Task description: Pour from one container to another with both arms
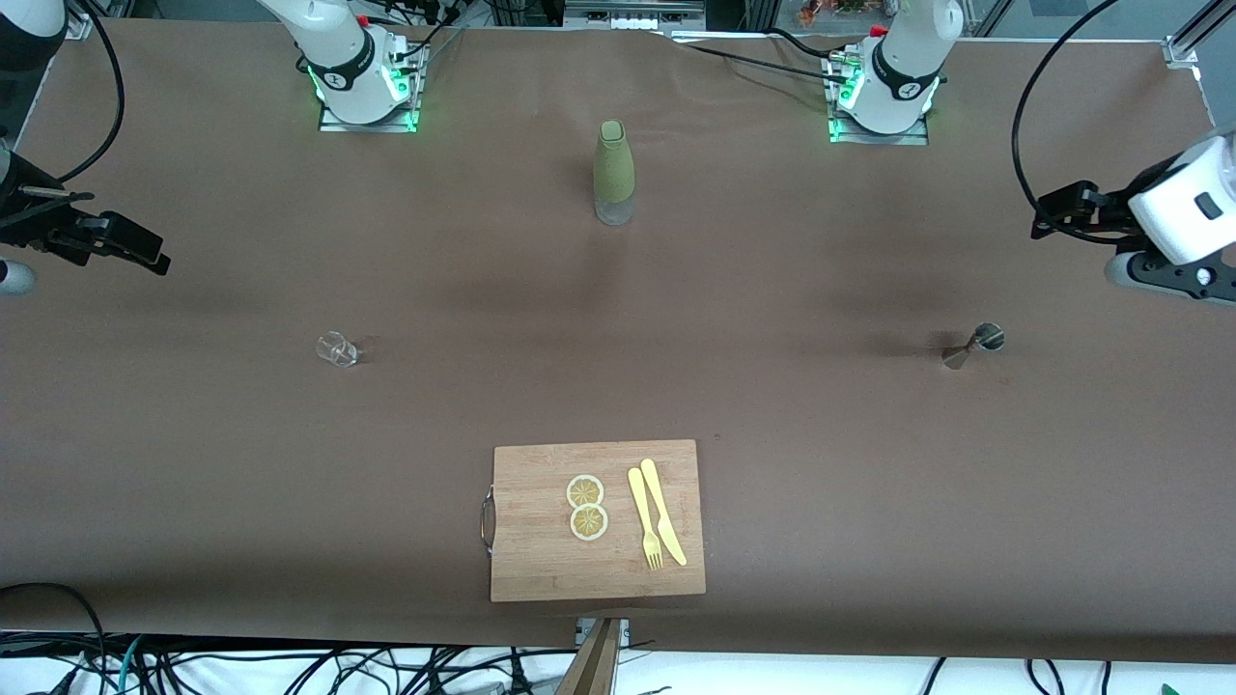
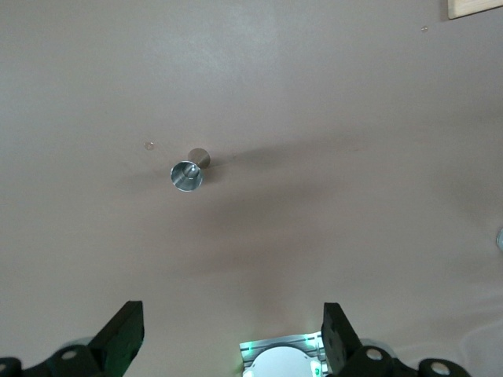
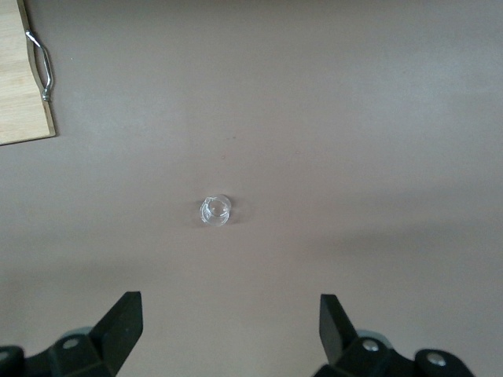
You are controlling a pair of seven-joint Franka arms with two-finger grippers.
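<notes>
Left gripper [image 2: 232, 338] hung high over the left arm's end of the table, fingers [image 2: 126, 330] spread wide, holding nothing. Right gripper [image 3: 228, 334] was up over the right arm's end, also spread wide and empty. Both arms were large, white and jointed, with black joint bands and trailing black cables; left arm [image 1: 1183, 208], right arm [image 1: 29, 29]. The left arm was moving and the right one waited, both touching nothing.

Steel jigger [image 1: 973, 346] stood upright on the brown table cover [image 1: 772, 386] toward the left arm's end: double-cone shape, shiny. The left wrist view looked down into its upper cup; contents could not be told. Small clear glass [image 1: 337, 349] stood upright toward the right arm's end, and looked empty in the right wrist view. Jigger and glass were well apart, at about the same nearness to the front camera.

Bottle [image 1: 612, 172] stood upright mid-table, farther from the front camera than both, between the two arm bases: olive-green sleeve and cap, clear base, fill level not readable.

Bamboo cutting board [image 1: 541, 569] with a metal handle lay nearest the front camera. On it: two lemon slices [image 1: 586, 506] touching each other, and beside them a yellow fork [image 1: 644, 519] and a yellow knife [image 1: 663, 511] side by side.
</notes>
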